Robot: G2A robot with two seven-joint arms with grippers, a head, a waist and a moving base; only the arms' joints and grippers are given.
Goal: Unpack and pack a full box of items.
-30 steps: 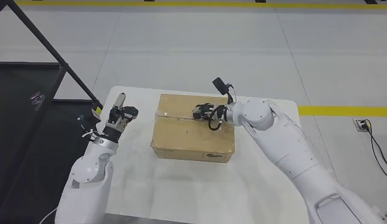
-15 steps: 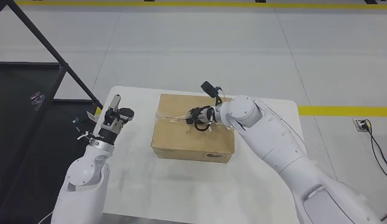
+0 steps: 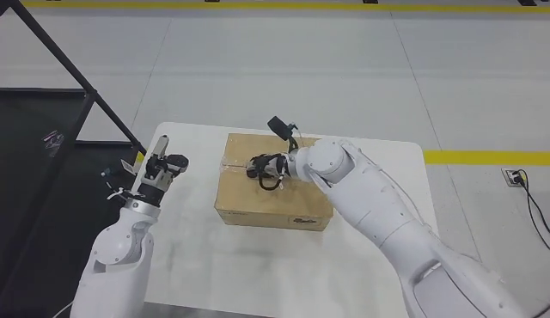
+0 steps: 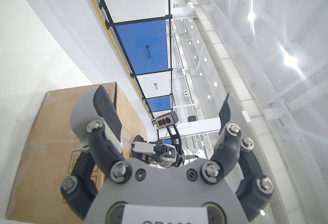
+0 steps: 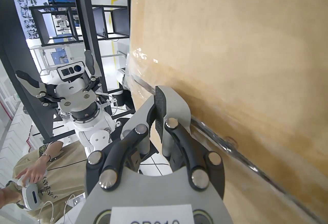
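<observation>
One second carried the tightly closed right gripper (image 3: 257, 165) along the tape seam atop the sealed brown cardboard box (image 3: 275, 199) on the white table (image 3: 198, 258), likely slitting it, while the left gripper (image 3: 161, 160) hung wide apart, empty, beside the box.

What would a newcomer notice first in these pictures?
A closed cardboard box stands in the middle of the white table. The right gripper lies on its top at the taped seam, fingers shut. The left gripper hangs above the table beside the box, fingers open.
</observation>
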